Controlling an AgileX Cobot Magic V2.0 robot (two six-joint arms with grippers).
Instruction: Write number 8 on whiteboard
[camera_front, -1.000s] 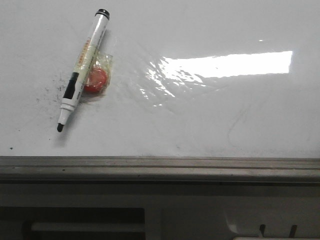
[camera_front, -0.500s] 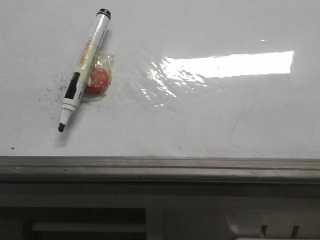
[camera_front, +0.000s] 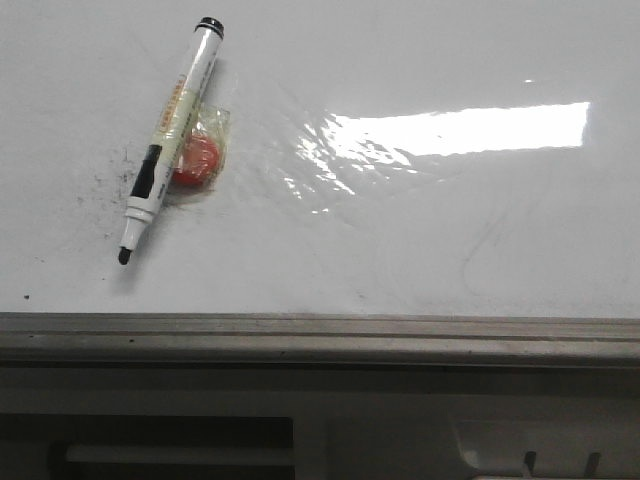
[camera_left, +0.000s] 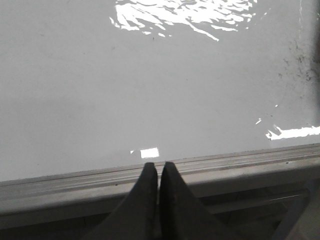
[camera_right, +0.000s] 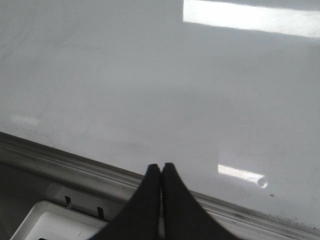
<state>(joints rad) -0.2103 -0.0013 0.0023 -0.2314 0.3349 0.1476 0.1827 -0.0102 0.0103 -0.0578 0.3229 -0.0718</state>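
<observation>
1. The left gripper has its dark fingers pressed together, holding nothing, over the grey metal ledge.
2. The right gripper is likewise closed and empty, at the board's edge.
3. Beyond the ledge lies the glossy whiteboard; no number 8 is drawn on it, only faint black specks.
4. Farther back on the left, an uncapped black marker lies diagonally, tip toward the ledge, touching a red wrapped object.
5. A bright rectangular reflection sits to the right.
</observation>
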